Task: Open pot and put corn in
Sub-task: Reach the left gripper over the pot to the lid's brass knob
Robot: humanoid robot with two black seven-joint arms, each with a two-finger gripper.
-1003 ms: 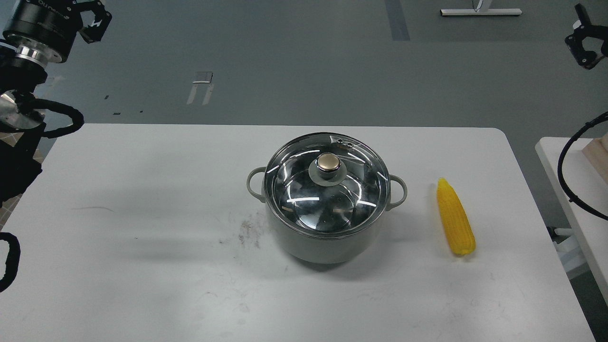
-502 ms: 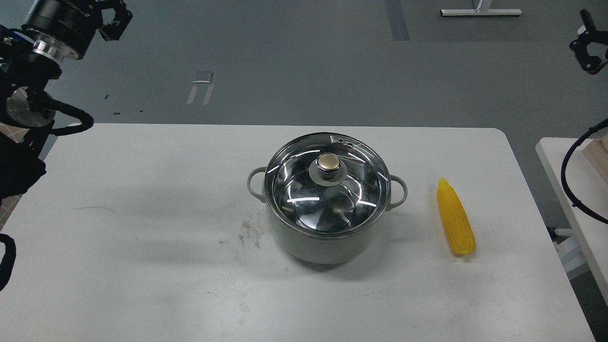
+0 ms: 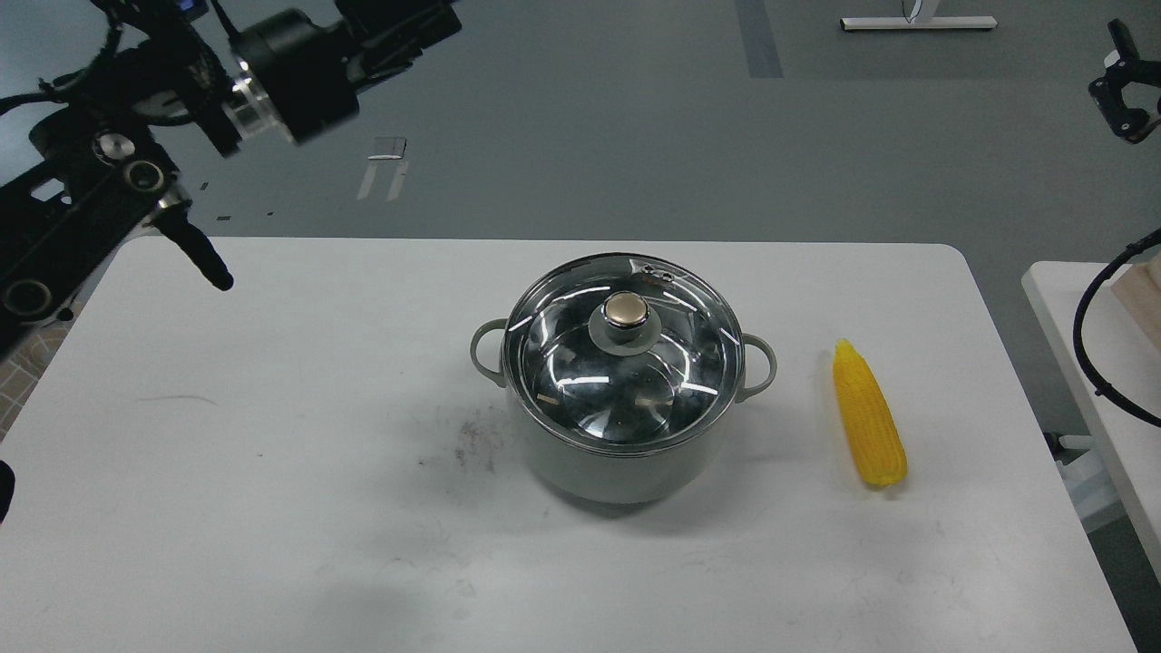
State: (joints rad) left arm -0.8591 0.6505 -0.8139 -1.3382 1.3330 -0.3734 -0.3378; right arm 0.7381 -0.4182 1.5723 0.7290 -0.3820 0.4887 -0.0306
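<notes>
The left gripper (image 3: pixel 426 23) hangs beyond the table's (image 3: pixel 272 453) far left corner, fingers indistinct. Mid-table the pot (image 3: pixel 624 453) sits lidded; the corn (image 3: pixel 869 417) lies near the right edge. The right gripper (image 3: pixel 1125 95), seemingly parted, holds nothing.

Both pincers (image 3: pixel 426 23) (image 3: pixel 1125 95) raised, apart.

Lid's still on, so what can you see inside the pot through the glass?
Through the glass lid only the pot's shiny steel floor and light reflections show; no food is visible. The knob and glare cover part of the interior. The corn lies outside, to its right.
</notes>
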